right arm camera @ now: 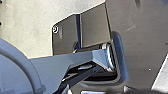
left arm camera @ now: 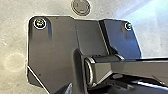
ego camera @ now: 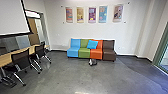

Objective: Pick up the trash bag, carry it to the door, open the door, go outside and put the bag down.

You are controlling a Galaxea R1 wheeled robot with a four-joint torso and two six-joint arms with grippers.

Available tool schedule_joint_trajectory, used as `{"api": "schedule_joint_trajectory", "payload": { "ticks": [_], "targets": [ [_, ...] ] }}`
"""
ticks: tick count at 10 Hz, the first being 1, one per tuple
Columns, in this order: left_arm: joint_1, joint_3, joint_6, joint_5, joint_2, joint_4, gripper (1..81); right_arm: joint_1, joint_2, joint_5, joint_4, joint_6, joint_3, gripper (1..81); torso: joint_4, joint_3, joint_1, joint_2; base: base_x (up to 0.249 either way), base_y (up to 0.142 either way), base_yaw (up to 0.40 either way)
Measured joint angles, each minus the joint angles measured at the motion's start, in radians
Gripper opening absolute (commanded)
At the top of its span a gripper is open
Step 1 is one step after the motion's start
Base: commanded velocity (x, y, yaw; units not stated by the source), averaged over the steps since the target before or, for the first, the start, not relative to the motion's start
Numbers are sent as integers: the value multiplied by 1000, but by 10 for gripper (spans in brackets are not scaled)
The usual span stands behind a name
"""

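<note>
On the floor in front of the orange seat lies a small pale and dark object (ego camera: 92,62) in the head view; whether it is the trash bag I cannot tell. A green-framed glass door or window (ego camera: 160,53) stands at the right edge of the head view; which of the two it is stays unclear. Both wrist views look down past the robot's own dark plate and jointed bar to the floor. The state of my left and right grippers cannot be told.
A sofa of blue, green, orange and brown seats (ego camera: 109,51) with a blue cushion (ego camera: 92,44) stands against the far wall. Black chairs (ego camera: 21,60) line a long table (ego camera: 5,60) on the left. A round floor cover (left arm camera: 80,6) shows beside the base.
</note>
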Motion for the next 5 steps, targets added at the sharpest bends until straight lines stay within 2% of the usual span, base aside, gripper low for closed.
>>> {"api": "schedule_joint_trajectory", "payload": {
  "ticks": [5],
  "targets": [
    [0, 0, 0, 0, 0, 0, 811, 0, 0, 0, 0, 0, 0, 811, 0, 0, 0, 0, 149, 0, 0]
  ]
}}
